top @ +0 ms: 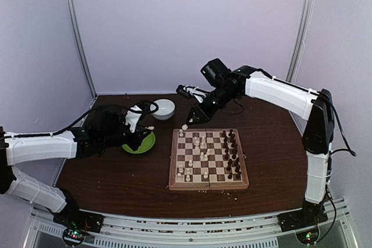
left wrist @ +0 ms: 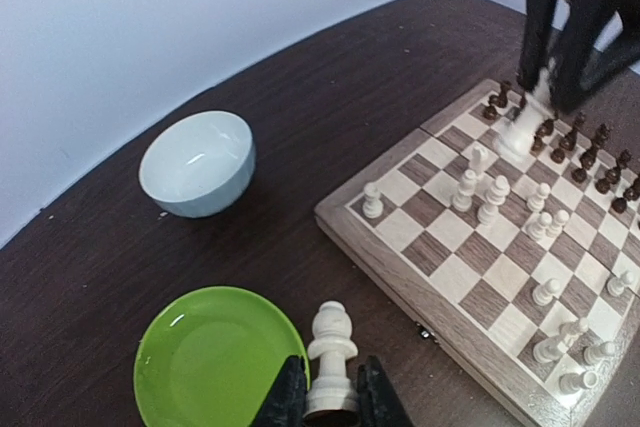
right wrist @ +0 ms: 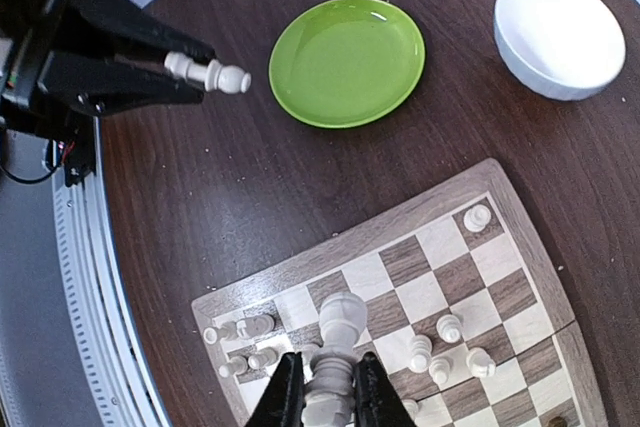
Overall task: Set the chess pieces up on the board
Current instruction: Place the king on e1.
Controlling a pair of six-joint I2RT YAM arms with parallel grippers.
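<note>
The chessboard (top: 208, 186) lies mid-table, with cream pieces (top: 196, 141) scattered on its left half and dark pieces (top: 231, 154) lined along its right side. My left gripper (top: 145, 126) is shut on a cream piece (left wrist: 332, 359) by its base, held above the table between the green plate and the board's edge (left wrist: 440, 332). My right gripper (top: 190, 120) is shut on a taller cream piece (right wrist: 338, 347) and holds it above the board's far left corner (right wrist: 385, 227). The left gripper's piece also shows in the right wrist view (right wrist: 208, 74).
A round green plate (top: 139, 143) sits left of the board, under my left gripper. A white bowl (top: 163, 108) stands behind it. Both look empty in the left wrist view, plate (left wrist: 205, 362) and bowl (left wrist: 198, 162). Pale crumbs dot the dark table.
</note>
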